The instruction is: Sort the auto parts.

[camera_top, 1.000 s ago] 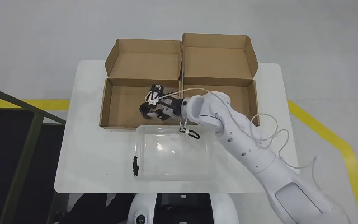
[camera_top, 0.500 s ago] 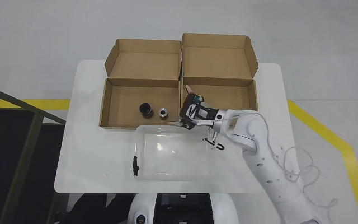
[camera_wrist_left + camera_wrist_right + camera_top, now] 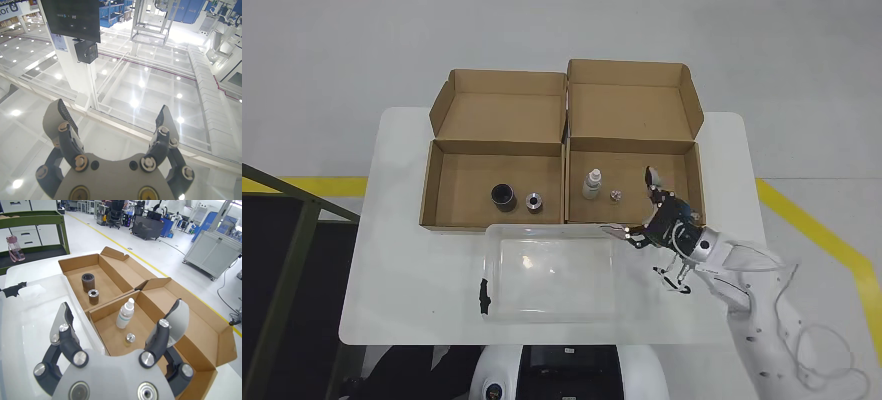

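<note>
Two open cardboard boxes stand side by side at the back of the table. The left box (image 3: pixel 457 190) holds a dark cylinder (image 3: pixel 503 196) and a smaller metal bushing (image 3: pixel 533 201). In the right box (image 3: pixel 682 175) stand a small white bottle (image 3: pixel 592 183) and a little metal knob (image 3: pixel 616 194). My right gripper (image 3: pixel 639 208) hovers open and empty over the near right corner of the right box; its wrist view shows the bottle (image 3: pixel 125 316), knob (image 3: pixel 130 339), cylinder (image 3: pixel 88 283) and bushing (image 3: pixel 94 296). My left gripper (image 3: pixel 113 115) is open, pointing at a ceiling.
A clear plastic tray (image 3: pixel 504 300) sits in front of the boxes, with a black tape tab (image 3: pixel 483 295) on its left rim. The white table (image 3: pixel 402 250) has bare surface to the left and right of the tray.
My right arm has drawn back from the left box, across the right box, to the right box's near right corner. The bushing now stands beside the cylinder in the left box.
</note>
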